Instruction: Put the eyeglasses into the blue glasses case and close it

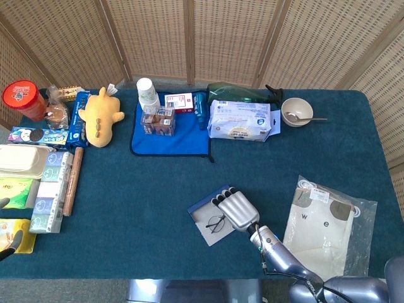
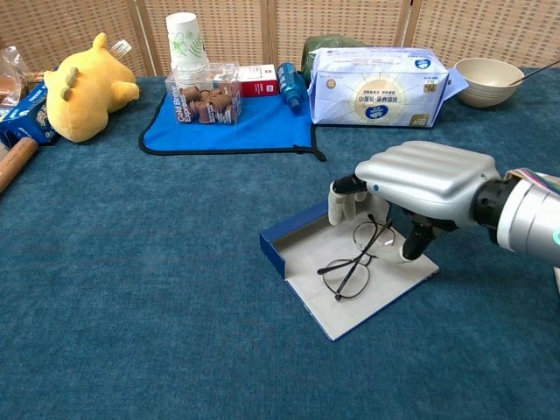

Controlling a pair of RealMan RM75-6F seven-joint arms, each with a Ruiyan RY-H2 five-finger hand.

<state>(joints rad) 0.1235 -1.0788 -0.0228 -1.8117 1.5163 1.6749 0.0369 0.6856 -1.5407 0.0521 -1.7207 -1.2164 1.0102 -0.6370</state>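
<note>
Lying on the pale inner face of the open blue case [image 2: 302,234], the glasses [image 2: 350,262] sit just below and to the left of your right hand [image 2: 418,184] in the chest view, their long axis running diagonally from the near left lens up toward the fingers [image 2: 348,199]. Those fingers have opened and stand apart from the frame. The case lies flat on the teal table [image 1: 139,189], its raised blue wall on the far-left side. Your right hand is the nearer by far; the left hand [image 1: 6,240] barely shows at the table's left edge, its state unclear. Closing looks like the remaining step.
</note>
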